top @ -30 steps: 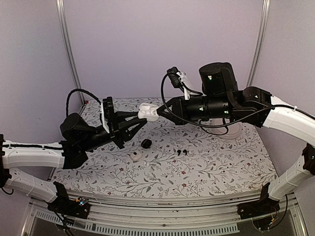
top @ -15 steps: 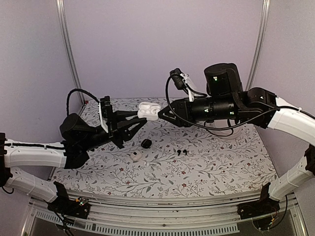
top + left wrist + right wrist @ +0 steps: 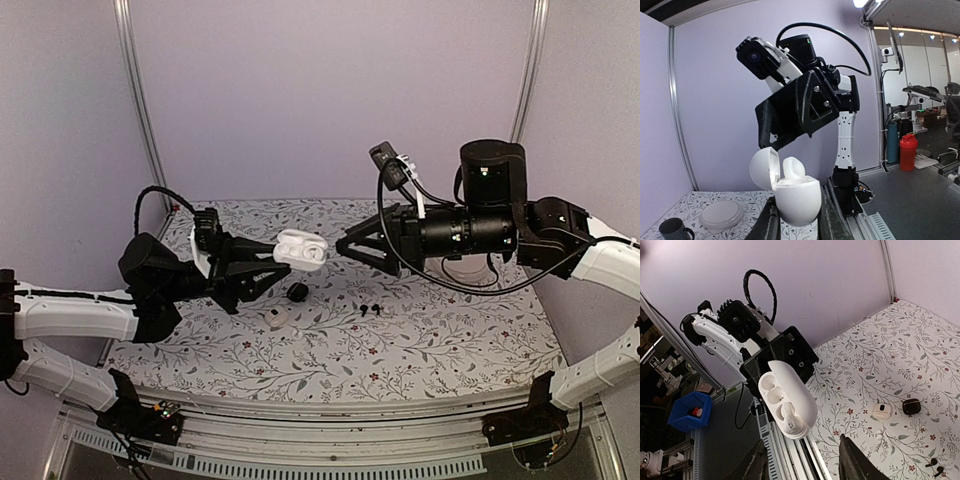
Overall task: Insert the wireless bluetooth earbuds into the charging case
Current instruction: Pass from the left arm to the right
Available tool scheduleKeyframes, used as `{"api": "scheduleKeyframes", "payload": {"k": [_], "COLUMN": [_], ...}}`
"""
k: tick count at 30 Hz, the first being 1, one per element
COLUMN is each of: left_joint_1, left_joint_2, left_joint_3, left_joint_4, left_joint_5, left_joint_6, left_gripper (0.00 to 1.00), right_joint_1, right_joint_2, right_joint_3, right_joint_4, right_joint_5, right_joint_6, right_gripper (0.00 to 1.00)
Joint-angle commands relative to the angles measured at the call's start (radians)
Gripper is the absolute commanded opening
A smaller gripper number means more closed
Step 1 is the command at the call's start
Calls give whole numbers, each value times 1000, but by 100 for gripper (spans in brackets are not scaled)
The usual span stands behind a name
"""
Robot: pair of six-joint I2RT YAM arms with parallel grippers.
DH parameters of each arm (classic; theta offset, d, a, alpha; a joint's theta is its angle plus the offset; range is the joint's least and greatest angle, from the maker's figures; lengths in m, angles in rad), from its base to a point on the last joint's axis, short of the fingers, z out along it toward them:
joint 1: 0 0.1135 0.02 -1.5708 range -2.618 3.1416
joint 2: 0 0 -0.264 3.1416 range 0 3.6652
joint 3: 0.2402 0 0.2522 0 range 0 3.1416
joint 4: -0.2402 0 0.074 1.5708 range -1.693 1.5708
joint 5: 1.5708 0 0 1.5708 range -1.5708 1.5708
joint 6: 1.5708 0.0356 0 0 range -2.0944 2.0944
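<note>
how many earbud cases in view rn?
3: open white case in the left gripper, raised; round black case and small white case on the table. More may be hidden.

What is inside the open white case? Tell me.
One white earbud sits in one socket of the white case; the other socket looks empty. The earbud's lower part is hidden.

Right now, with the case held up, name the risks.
1. The left gripper pinches the white charging case only by its base, in mid-air; a nudge could twist or drop it.
2. Its lid is open, so the seated white earbud might slip out.
</note>
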Motion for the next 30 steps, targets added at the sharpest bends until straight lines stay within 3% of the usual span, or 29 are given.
{"api": "scheduleKeyframes", "payload": {"k": [1,4,10,21,30], "left_joint_1": [13,14,17,20,20], "left_joint_2": [20,20,24,34,35], "left_joint_3": [20,21,26,42,51], "left_joint_4": [31,20,2,-31,-59], "left_joint_5": [137,134,127,136,144], "left_joint_6": [-28,-25,-23,-28,-29], "left_gripper": [0,0,0,0,0], "right_joint_1": [-8,-5,19,36,36], "right_joint_2": [-15,-22,-4,94,131], "right_joint_3": [4,26,95,190,227], "right_joint_4": [58,37,-76,-254,-267], "right_joint_5": [-66,-88,-99,-114,-76], "right_joint_6": [-23,-41,-102,-174,-163], "right_gripper": [45,38,33,29,29]}}
